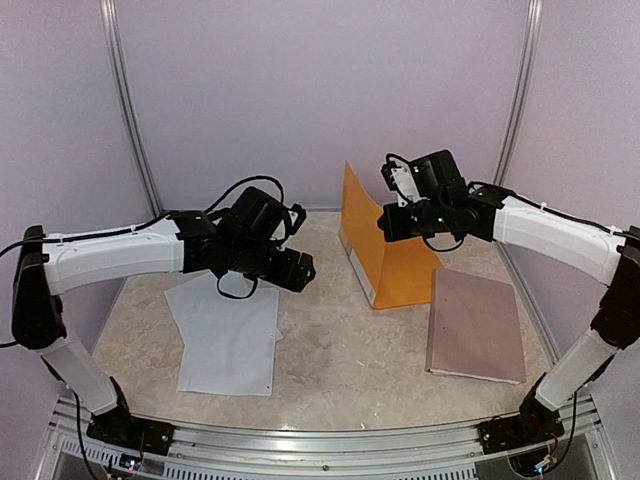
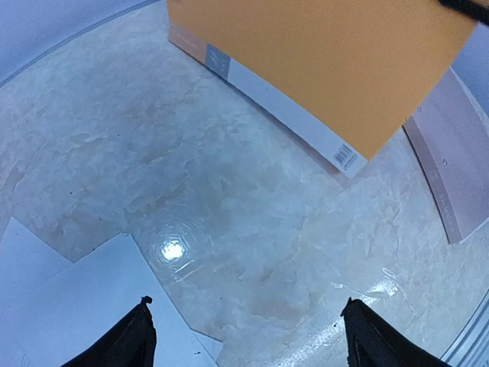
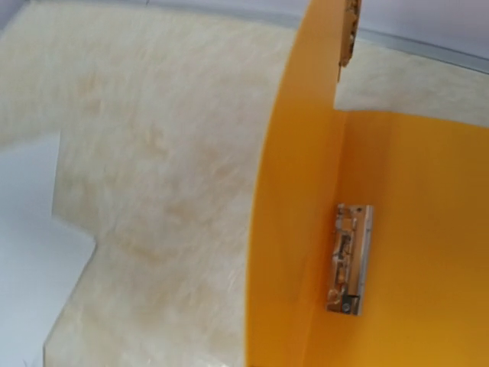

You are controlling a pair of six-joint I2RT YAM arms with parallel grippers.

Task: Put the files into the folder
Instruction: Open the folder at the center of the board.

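Right gripper (image 1: 388,222) pinches the raised cover of the folder (image 1: 400,265) at the table's (image 1: 340,370) 1 o'clock. Left gripper (image 2: 248,344) hangs wide open beside the files (image 1: 225,335) at 8 o'clock. Spine barcode (image 2: 346,155) is unreadable.

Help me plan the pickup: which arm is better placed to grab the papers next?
Left. The left hand, open, hovers at the edge of the papers; the right hand is busy holding the folder cover up.

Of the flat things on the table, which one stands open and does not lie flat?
The orange folder: its cover stands upright, while the pinkish board and the white sheets lie flat.
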